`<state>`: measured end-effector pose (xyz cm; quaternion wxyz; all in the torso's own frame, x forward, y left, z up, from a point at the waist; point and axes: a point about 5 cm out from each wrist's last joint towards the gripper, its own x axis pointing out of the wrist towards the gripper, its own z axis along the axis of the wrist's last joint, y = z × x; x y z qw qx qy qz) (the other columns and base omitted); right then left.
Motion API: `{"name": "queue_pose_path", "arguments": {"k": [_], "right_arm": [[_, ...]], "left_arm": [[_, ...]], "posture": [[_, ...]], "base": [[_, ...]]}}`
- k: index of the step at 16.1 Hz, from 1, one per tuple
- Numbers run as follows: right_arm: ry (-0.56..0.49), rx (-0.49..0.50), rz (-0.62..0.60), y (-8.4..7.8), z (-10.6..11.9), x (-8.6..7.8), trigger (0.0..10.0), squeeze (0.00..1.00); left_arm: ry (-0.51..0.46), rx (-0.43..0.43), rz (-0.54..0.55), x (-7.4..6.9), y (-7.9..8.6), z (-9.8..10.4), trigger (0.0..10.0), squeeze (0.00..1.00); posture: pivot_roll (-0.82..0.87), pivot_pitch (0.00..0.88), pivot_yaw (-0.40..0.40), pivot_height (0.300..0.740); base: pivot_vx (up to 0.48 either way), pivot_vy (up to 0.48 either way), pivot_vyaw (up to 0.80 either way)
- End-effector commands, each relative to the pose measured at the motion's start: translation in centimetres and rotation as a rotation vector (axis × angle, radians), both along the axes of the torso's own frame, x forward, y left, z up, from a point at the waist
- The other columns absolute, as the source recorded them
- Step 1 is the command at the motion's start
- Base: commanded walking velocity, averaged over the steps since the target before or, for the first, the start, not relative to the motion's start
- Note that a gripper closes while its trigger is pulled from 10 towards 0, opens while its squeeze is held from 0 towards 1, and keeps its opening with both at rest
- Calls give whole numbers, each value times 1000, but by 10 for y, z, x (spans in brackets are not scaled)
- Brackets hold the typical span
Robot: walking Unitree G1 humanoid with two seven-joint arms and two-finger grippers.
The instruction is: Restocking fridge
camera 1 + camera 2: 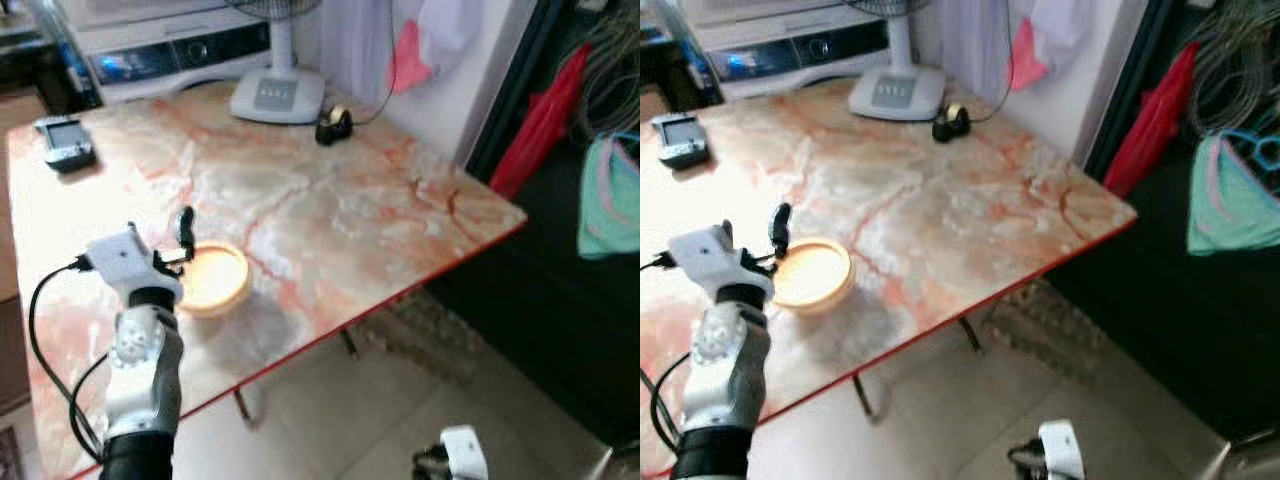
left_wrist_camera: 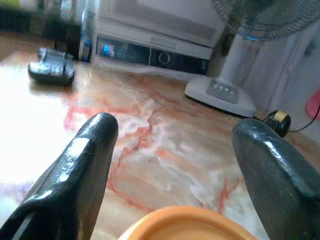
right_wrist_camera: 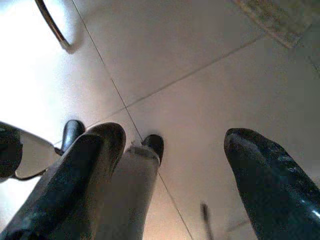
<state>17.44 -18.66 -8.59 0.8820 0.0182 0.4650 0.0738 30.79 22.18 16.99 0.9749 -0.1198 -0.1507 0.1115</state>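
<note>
Restocking has hardly begun, I think: my left gripper [image 2: 172, 165] is spread wide just above the bowl [image 1: 212, 279], right gripper [image 3: 175, 165] wide too, hanging idle at 5 o'clock.

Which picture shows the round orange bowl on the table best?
The left eye view shows the orange bowl best: whole, on the marble table, beside the open left gripper. The right eye view shows it whole too. The left wrist view catches just its rim between the fingers.
</note>
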Motion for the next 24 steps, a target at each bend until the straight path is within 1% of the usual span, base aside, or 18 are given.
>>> {"name": "queue_pose_path", "arguments": {"k": [1, 2, 3, 4, 5, 6, 7, 8, 9, 10, 12, 13, 15, 17, 18, 19, 21, 24], "right_arm": [[21, -15, -23, -8, -2, -7, 10000, 0], [21, -15, -24, -8, -2, -7, 10000, 0], [20, -14, -26, -7, -2, -7, 10000, 0], [20, -14, -27, -7, -2, -7, 10000, 0], [20, -14, -28, -7, -2, -6, 10000, 0], [21, -15, -26, -7, -2, -6, 10000, 0], [21, -16, -25, -7, -2, -6, 10000, 0], [21, -17, -24, -8, -2, -6, 10000, 0], [21, -19, -24, -9, -2, -6, 10000, 0], [21, -20, -24, -9, -2, -6, 10000, 0], [21, -23, -17, -9, -2, -6, 10000, 0], [21, -23, -19, -9, -2, -6, 10000, 0], [18, -25, -18, -9, -2, -6, 10000, 0], [20, -29, -14, -10, -2, -6, 10000, 0], [20, -31, -12, -10, -2, -6, 10000, 0], [20, -31, -13, -10, -2, -6, 10000, 0], [18, -31, -11, -10, -1, -6, 10000, 0], [17, -32, -10, -10, -1, -6, 10000, 0]], "left_arm": [[6, -57, 6, 3, 12, 6, 10000, 0], [31, -85, -7, 5, 20, 5, 10000, 0], [43, -115, 13, 3, 29, 4, 10000, 0], [45, -132, 24, 2, 33, 3, 10000, 0], [85, -140, 63, 0, 44, -2, 10000, 0], [105, -164, 78, -1, 51, -6, 10000, 0], [124, -200, 51, -2, 55, -9, 10000, 0], [137, -219, 8, -1, 54, -10, 10000, 0], [163, -218, -68, 1, 49, -12, 10000, 0], [172, -224, -112, 3, 45, -14, 10000, 0], [214, -204, -151, 9, 38, -23, 10000, 0], [214, -237, -175, 11, 34, -24, 10000, 0], [208, -282, -211, 13, 28, -26, 10000, 0], [223, -291, -228, 13, 25, -30, 10000, 0], [222, -310, -238, 14, 23, -31, 10000, 0], [214, -346, -249, 14, 20, -32, 10000, 0], [210, -373, -277, 16, 12, -35, 10000, 0], [200, -402, -266, 17, 13, -36, 10000, 0]], "posture": [[-26, 85, -44, 740], [-27, 86, -44, 740], [-27, 86, -44, 740], [-29, 87, -42, 740], [-28, 88, -42, 740], [-28, 88, -42, 740], [-28, 89, -46, 740], [-26, 88, -47, 740], [-28, 89, -50, 740], [-27, 90, -52, 740], [-24, 90, -54, 740], [-31, 89, -54, 740], [-34, 90, -56, 740], [-28, 89, -59, 740], [-30, 89, -59, 740], [-34, 88, -59, 740], [-36, 89, -59, 740], [-38, 88, -59, 740]], "base": [[0, 0, 0], [0, 0, 0], [0, 0, 0], [0, 0, 0], [0, 0, 0], [0, 0, 0], [0, 0, 0], [0, 0, 0], [0, 0, 0], [0, 0, 0], [0, 0, 0], [0, 0, 0], [0, 0, 0], [0, 0, 0], [0, 0, 0], [0, 0, 0], [0, 0, 0], [0, 0, 0]]}}
